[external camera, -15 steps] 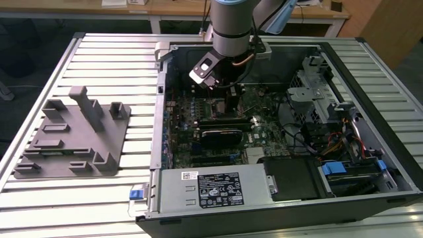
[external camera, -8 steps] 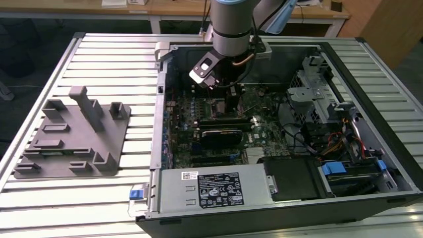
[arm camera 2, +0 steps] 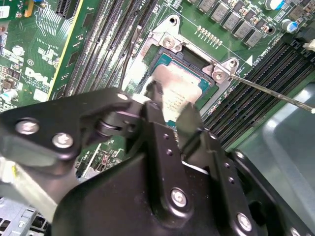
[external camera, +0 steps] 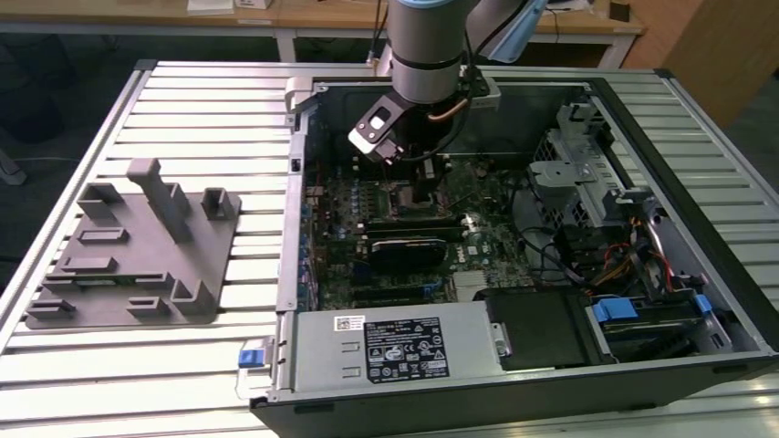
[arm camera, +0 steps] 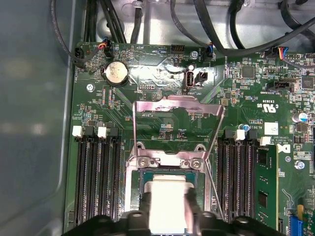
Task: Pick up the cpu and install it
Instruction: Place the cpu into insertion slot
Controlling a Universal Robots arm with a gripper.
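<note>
The chunky black gripper [arm camera 2: 172,105] body is right up close in the second wrist view. Its two fingers [arm camera 2: 189,118] are down by opposite edges of the cpu [arm camera 2: 173,88], but I can't make out whether there's a gap, so I can't say if it's clamped on the chip. The cpu is right over the socket [arm camera 2: 170,42], low in the frame opening. I can't tell if it's fully seated or just above the contacts. The load plate [arm camera: 178,105] is flipped up behind the socket, and the thin lever wire [arm camera 2: 268,92] pokes out past one socket corner.

What worries me:
- If the chip is a bit rotated or shifted against the socket, pushing it down could bend pins or leave it cocked on the frame edge.
- A tilted grip would do the same thing, with one edge landing first.
- The fingers reach down inside the socket frame, so any sideways drag could scrape the contacts.
- The memory slots [arm camera: 98,167] flank the socket on both sides, which doesn't leave the gripper much room to wander.
</note>
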